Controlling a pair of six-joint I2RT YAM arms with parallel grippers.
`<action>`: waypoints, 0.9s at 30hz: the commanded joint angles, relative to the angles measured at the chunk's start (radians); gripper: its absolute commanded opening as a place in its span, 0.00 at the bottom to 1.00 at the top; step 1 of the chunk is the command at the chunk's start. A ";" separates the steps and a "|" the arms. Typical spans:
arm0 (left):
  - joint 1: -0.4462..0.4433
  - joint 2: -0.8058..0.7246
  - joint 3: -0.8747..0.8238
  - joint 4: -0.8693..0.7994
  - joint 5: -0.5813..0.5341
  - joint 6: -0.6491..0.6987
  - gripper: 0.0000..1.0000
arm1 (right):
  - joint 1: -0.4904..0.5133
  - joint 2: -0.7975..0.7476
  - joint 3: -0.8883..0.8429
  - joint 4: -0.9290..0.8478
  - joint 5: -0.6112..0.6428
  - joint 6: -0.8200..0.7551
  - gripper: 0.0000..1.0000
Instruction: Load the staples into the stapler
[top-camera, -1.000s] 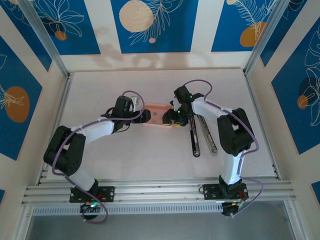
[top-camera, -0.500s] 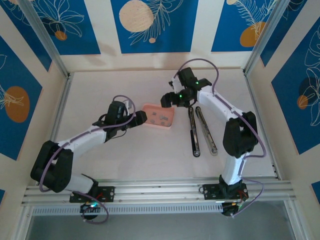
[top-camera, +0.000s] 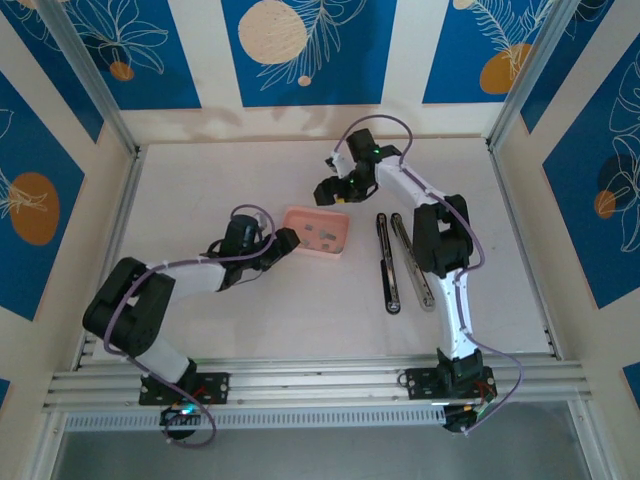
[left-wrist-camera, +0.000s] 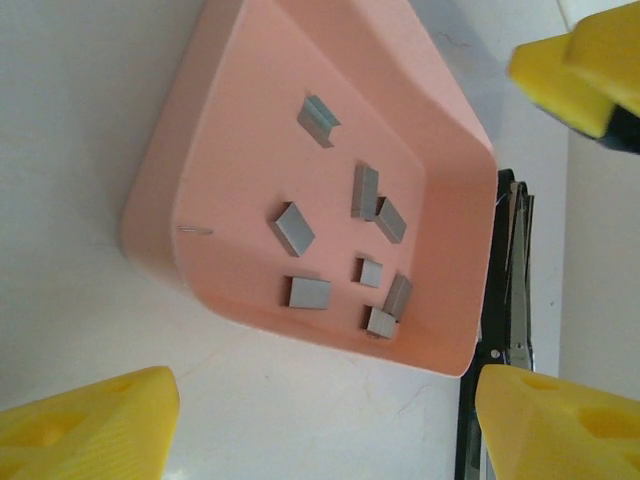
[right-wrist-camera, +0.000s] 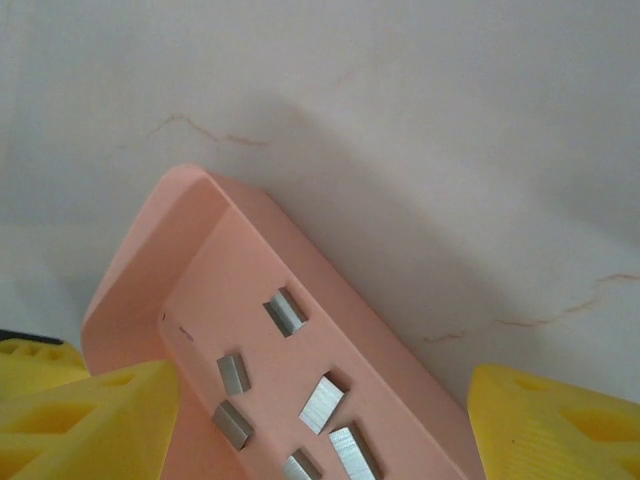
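Left wrist: eight staples (left-wrist-camera: 293, 228) in one pink tray (left-wrist-camera: 152, 215).
One stapler (top-camera: 387, 265) beside; left claw (left-wrist-camera: 325, 430), right claw (right-wrist-camera: 325, 420) wide, empty.

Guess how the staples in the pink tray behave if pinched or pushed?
Probably stiff and light: the staples are short, thin metal strips. Likely slippery to pinch, lying flat in the smooth pink tray. A push would probably slide them, not roll them.
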 joint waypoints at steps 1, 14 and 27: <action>-0.013 0.031 -0.003 0.092 0.023 -0.035 0.78 | 0.011 0.020 0.031 -0.063 -0.096 -0.034 0.76; -0.022 0.103 0.085 0.050 0.020 0.033 0.78 | 0.022 -0.041 -0.114 -0.093 -0.118 -0.083 0.73; -0.023 0.108 0.106 0.037 0.023 0.069 0.78 | 0.041 -0.246 -0.333 -0.075 -0.134 -0.034 0.71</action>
